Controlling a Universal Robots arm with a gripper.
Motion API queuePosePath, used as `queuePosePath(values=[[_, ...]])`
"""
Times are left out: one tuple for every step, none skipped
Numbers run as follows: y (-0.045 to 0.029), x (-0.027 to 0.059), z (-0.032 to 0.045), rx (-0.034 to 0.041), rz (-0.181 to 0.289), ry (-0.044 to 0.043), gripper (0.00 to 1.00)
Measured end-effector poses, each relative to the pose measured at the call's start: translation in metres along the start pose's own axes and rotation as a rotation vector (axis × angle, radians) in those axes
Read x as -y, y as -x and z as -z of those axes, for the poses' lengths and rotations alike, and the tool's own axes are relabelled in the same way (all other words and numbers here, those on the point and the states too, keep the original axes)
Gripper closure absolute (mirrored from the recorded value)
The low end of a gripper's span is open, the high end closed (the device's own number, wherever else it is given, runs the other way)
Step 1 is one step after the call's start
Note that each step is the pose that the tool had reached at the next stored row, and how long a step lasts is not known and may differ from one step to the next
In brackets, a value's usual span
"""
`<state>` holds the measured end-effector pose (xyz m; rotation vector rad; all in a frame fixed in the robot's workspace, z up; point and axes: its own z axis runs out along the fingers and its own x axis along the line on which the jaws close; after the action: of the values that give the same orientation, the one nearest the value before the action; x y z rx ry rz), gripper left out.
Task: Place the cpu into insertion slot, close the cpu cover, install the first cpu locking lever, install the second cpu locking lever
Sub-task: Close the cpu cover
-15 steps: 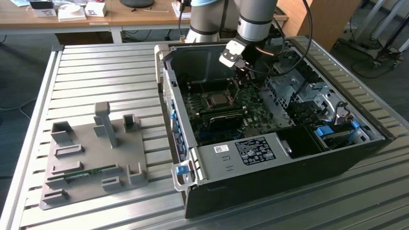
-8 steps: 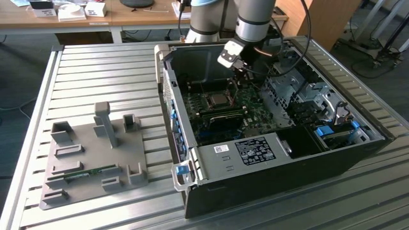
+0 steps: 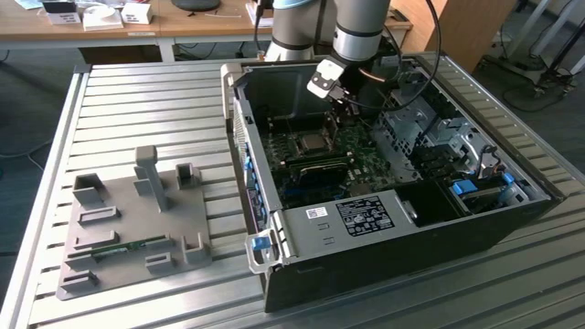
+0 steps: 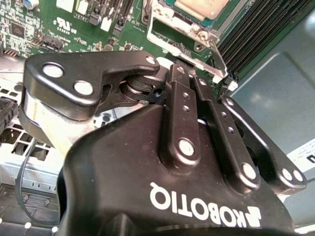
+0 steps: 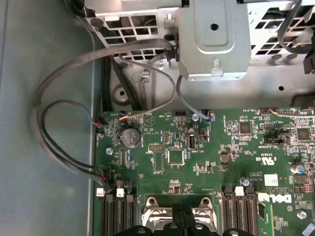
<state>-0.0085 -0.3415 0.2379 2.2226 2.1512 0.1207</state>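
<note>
The cpu point(image 3: 314, 142) lies flat in the insertion slot of the green motherboard point(image 3: 366, 161), inside the open computer case. In the second wrist view its dull silver top point(image 4: 206, 7) shows beside the silvery cpu cover point(image 4: 170, 30), which stands tilted up. A thin metal lever point(image 4: 219, 59) runs along one edge of the socket. My gripper point(image 3: 340, 113) hangs just above the board beside the socket, fingers pressed together with nothing between them. The fingertips point(image 4: 183, 65) reach the socket's metal edge point(image 5: 158, 216) in both wrist views.
A grey metal box with a white label point(image 3: 361, 216) fills the case's front. A metal drive cage point(image 5: 211, 39) and grey cables point(image 5: 64, 128) lie near the arm. Long black memory slots point(image 4: 256, 34) flank the socket. A grey fixture plate point(image 3: 137, 226) sits on the slatted table at the exterior view's left.
</note>
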Motion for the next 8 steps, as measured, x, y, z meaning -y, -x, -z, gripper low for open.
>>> queuePosePath(values=[[0.0000, 0.0010, -0.0001, 0.0001, 0.000, 0.0000, 0.89], [0.0001, 0.0018, -0.0002, 0.0001, 0.000, 0.0000, 0.89], [0.0001, 0.0025, -0.0003, 0.0001, 0.000, 0.0000, 0.89], [0.0001, 0.0032, -0.0004, 0.0001, 0.000, 0.0000, 0.89], [0.0001, 0.0039, -0.0005, 0.0000, 0.000, 0.0000, 0.89], [0.0002, 0.0047, -0.0006, 0.0000, 0.000, 0.0000, 0.89], [0.0002, 0.0054, -0.0006, 0.0001, 0.000, 0.0000, 0.89], [0.0002, 0.0061, -0.0007, 0.0001, 0.000, 0.0000, 0.89]])
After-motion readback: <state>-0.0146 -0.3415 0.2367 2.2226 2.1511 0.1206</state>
